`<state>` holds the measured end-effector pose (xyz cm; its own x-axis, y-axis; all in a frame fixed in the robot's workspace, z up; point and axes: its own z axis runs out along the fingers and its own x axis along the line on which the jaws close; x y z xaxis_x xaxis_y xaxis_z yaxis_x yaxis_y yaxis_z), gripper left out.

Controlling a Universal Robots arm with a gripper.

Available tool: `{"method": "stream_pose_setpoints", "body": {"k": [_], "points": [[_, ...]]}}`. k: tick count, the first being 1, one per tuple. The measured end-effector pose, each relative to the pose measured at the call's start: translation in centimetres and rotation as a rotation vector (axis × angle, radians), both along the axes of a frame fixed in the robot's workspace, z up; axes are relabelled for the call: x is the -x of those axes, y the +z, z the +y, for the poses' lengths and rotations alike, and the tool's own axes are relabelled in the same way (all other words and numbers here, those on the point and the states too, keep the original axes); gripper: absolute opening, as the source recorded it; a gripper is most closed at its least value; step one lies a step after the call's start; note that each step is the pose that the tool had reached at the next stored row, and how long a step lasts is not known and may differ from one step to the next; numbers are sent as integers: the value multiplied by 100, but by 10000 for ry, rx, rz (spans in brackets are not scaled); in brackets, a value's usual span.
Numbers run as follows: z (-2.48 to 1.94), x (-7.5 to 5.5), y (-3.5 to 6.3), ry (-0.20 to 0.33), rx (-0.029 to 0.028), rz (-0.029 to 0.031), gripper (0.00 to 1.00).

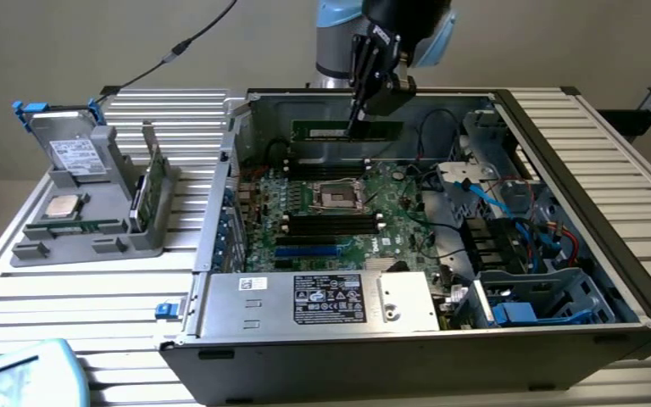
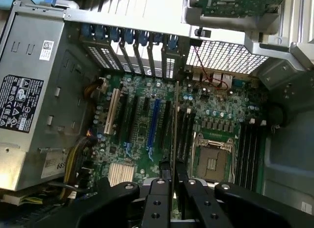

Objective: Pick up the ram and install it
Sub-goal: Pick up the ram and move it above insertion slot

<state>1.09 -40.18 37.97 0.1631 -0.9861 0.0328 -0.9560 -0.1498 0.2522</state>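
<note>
A slatted metal table (image 1: 65, 288) carries an open computer case (image 1: 631, 280) lying on its side, and everything here is placed from the empty processor socket (image 1: 337, 195) in the middle of the case. Toward the near end of the case from the socket lies the silver power supply (image 1: 325, 298) with its black label. The green motherboard (image 1: 382, 225) spreads all around the socket. Well off to the exterior view's left of the socket, outside the case, stands a grey parts tray (image 1: 88, 233) holding a labelled drive (image 1: 77, 153) and a square silver chip (image 1: 65, 206). The robot arm (image 1: 354, 25) reaches down from the far side of the socket. Its gripper (image 1: 356, 127) is closed nearly all the way, the two fingers (image 2: 162, 188) pinching the ram (image 1: 319, 130) by its flat faces. The ram hangs level, above the board and just to the near side of the socket, in front of the case's far wall. In the wrist view it shows edge-on (image 2: 175, 120), lined up along the black memory slots (image 2: 187, 134) just beside the socket; whether it touches them cannot be told.
</note>
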Motion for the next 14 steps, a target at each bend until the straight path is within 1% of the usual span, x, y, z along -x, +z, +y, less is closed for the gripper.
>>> {"method": "stream_pose_setpoints", "body": {"k": [6, 9, 11, 14], "points": [[4, -27, -89, -372, 2, 0, 15], [21, -28, -142, -478, 3, 0, 15], [47, -28, -178, -504, 0, 0, 15], [100, -27, -219, -508, 1, -2, 15]]}}
